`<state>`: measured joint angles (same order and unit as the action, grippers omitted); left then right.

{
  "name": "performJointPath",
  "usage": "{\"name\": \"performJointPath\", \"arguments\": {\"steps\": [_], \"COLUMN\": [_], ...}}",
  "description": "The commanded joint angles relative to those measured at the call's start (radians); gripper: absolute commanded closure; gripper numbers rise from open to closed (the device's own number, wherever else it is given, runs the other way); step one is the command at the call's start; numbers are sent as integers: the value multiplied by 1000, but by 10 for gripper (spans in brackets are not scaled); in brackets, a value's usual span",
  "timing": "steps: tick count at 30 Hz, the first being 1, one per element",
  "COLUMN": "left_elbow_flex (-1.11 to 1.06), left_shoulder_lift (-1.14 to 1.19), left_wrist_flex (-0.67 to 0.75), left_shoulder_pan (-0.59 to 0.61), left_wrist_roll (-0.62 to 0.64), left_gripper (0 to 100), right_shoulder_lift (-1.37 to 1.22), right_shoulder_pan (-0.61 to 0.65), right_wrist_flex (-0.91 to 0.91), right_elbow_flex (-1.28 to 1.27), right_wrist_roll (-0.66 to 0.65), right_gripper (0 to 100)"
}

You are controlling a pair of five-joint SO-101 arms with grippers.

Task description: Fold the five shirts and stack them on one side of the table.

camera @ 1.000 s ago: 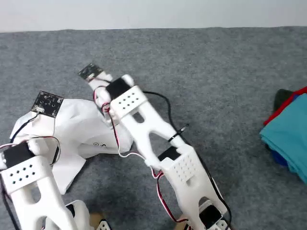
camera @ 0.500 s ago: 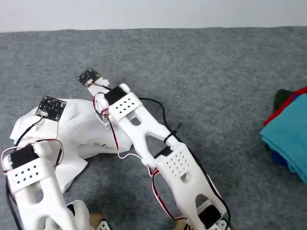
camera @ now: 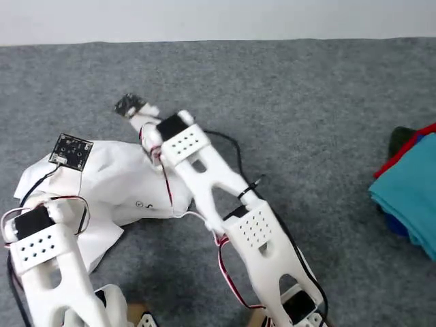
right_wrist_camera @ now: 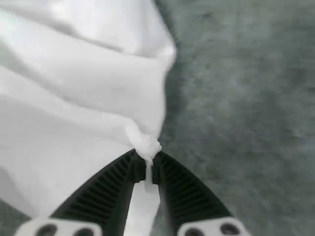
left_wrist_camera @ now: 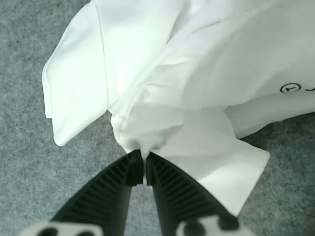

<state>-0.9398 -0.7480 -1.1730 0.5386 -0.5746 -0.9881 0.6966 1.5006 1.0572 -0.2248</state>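
Crumpled white shirt (camera: 116, 187) lies on the grey tabletop's (camera: 306, 102) left (folded shirts (camera: 409, 197) stacked far right). Left jaws and right jaws each clench a thin pinch of it; pulling apart could slip the fabric free.

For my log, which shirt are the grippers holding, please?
The white shirt, pinched by the left gripper and right gripper; the coloured shirts lie stacked apart.

left end effector (left_wrist_camera: 144, 169): pinched closed | right end effector (right_wrist_camera: 146, 172): pinched closed, arm outstretched
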Motion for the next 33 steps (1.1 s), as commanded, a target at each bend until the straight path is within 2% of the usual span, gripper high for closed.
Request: {"name": "performJointPath", "arguments": {"steps": [1, 6, 10, 16, 18, 21, 24, 27, 33], "left_elbow_flex": [111, 294, 395, 417, 415, 412, 415, 432, 438], "left_shoulder_lift": [-18, -18, -18, -9, -9, -9, -9, -9, -17], "left_wrist_flex": [-43, -146, -195, -166, -175, -193, -204, -261, -474], "left_shoulder_pan": [-3, -74, -221, -433, -474, -496, -494, -508, -658], "left_wrist_roll": [6, 9, 104, 181, 199, 261, 327, 310, 304], "left_gripper": [997, 997, 997, 994, 948, 816, 780, 771, 775], "right_shoulder_lift": [104, 114, 154, 229, 252, 278, 286, 282, 277], "right_shoulder_pan": [-67, -173, -280, -369, -374, -374, -377, -410, -479], "right_wrist_flex": [133, 295, 291, 292, 292, 292, 291, 289, 288], "right_elbow_flex": [189, 345, 356, 253, 206, 137, 81, 61, 55], "right_wrist_roll": [-11, -38, -66, -66, -66, -66, -66, -66, -66], "right_gripper": [988, 988, 988, 988, 988, 988, 988, 988, 988]}}
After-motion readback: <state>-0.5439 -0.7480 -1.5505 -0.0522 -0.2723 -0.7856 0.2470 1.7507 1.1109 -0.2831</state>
